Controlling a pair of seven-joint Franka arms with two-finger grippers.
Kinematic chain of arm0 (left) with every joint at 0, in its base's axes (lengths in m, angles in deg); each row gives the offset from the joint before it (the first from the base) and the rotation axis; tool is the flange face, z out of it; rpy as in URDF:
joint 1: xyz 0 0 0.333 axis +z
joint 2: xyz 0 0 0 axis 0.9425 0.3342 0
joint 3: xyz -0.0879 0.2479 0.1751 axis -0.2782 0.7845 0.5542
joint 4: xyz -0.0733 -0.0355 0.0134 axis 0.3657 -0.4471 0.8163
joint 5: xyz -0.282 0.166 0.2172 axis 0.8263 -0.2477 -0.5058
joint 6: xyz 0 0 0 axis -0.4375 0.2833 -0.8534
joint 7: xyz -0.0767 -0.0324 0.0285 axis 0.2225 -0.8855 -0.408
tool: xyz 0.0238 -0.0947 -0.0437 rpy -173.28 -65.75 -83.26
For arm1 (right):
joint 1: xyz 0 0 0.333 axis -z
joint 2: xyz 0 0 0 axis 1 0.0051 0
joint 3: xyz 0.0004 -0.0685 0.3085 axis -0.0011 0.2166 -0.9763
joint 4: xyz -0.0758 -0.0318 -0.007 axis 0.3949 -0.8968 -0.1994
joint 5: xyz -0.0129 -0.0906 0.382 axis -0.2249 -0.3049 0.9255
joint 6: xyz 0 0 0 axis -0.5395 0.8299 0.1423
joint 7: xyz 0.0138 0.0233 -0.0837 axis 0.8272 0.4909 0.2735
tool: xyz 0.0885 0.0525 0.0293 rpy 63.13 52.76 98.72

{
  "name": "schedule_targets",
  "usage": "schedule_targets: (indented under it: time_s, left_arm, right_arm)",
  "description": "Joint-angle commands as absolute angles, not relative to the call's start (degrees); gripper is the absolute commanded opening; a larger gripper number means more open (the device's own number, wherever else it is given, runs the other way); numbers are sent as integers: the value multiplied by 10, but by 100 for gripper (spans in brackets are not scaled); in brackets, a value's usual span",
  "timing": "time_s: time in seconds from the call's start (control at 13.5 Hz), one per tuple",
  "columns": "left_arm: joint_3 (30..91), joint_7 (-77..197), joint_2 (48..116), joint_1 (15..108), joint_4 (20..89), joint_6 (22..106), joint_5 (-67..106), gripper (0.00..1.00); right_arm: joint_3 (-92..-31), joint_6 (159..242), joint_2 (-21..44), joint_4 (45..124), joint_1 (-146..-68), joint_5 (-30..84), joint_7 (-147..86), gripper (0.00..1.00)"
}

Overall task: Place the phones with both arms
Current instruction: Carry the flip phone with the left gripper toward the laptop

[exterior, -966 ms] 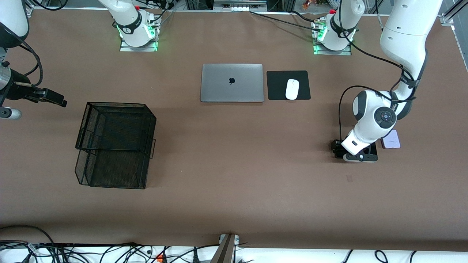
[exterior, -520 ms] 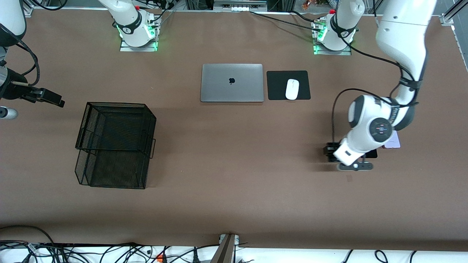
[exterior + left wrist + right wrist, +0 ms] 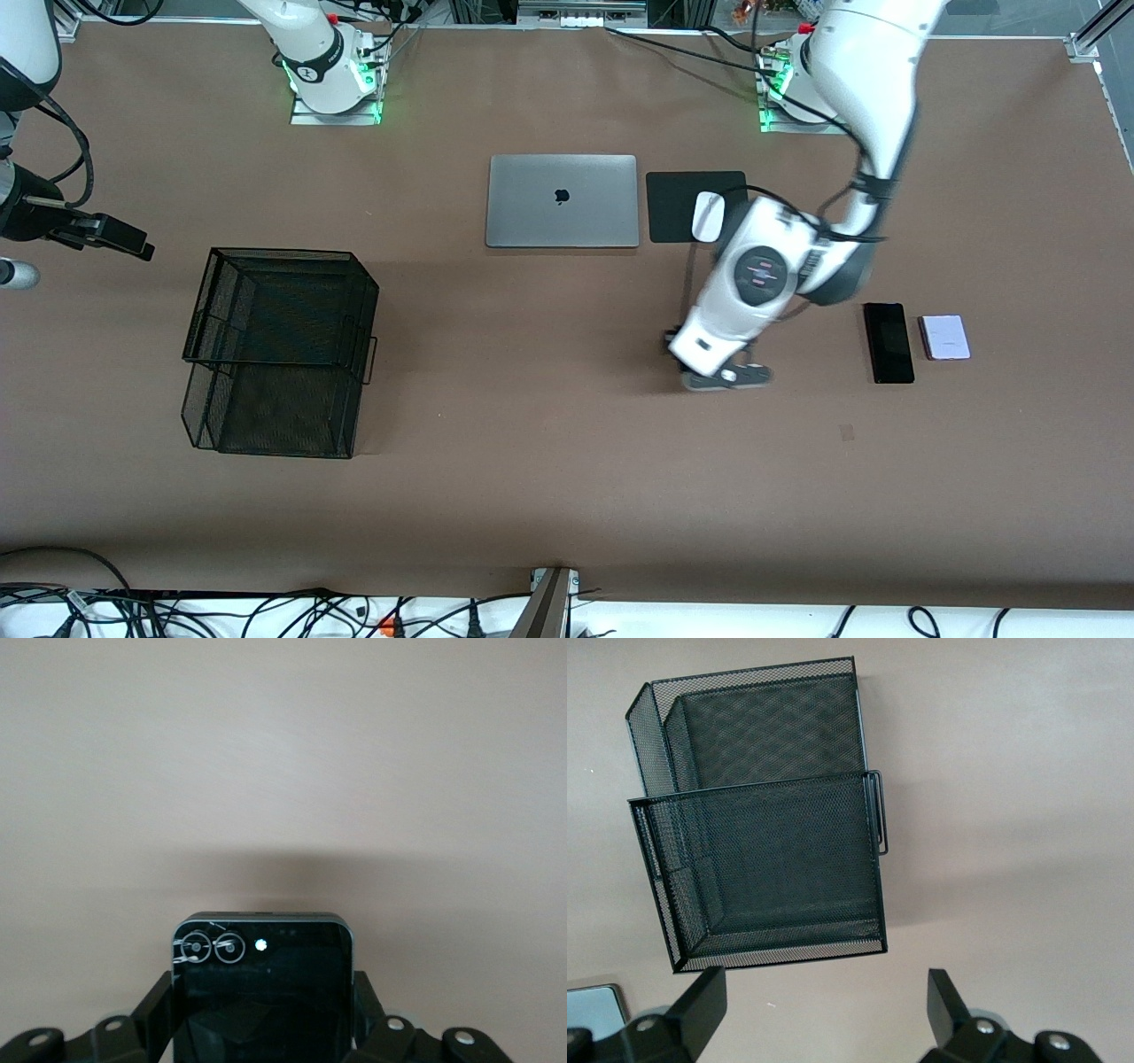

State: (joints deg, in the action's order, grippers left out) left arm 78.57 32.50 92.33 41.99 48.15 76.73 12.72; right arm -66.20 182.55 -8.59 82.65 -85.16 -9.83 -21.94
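Now the left gripper (image 3: 700,359) is over bare table between the laptop (image 3: 562,201) and the slab phone (image 3: 889,342), fingers (image 3: 152,1014) clamped on the small black phone (image 3: 262,992), and I'd say it wants a level, unhurried carry toward the basket (image 3: 279,351). The pale lavender phone (image 3: 944,337) lies beside the slab. Only the left wrist view shows the held phone; the right gripper (image 3: 824,1010) waits, fingers spread, over the basket's end of the table.
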Motion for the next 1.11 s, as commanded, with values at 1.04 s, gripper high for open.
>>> schedule_targets:
  time_s: [1.04]
  left_arm:
    - [838, 122, 1209, 209, 138, 816, 136, 2]
  right_arm:
    - [-654, 1810, -79, 809, -845, -105, -217, 100]
